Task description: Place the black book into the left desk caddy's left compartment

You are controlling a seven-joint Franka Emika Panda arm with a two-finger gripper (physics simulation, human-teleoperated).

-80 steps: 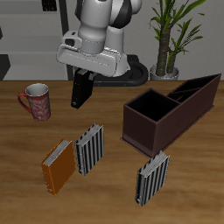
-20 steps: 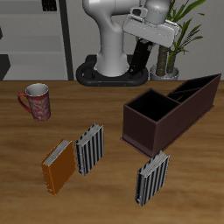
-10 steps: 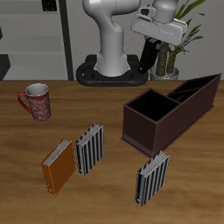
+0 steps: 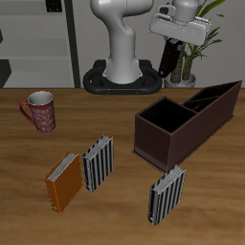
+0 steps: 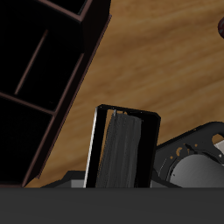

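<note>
Your tool (image 4: 170, 59) squeezes black book (image 5: 122, 149), holds it high above desk (image 4: 105, 115), behind left desk caddy (image 4: 182, 120). Book picked up. Left: move over left compartment, lower, let go.

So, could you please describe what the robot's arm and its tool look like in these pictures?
The arm is glossy white with rounded, bulky segments, rising from a dark round base. At its end sits a white block-shaped hand housing with dark trim on its underside, and the tool below it is black, with straight fingers. No cables or markings are discernible.
</note>
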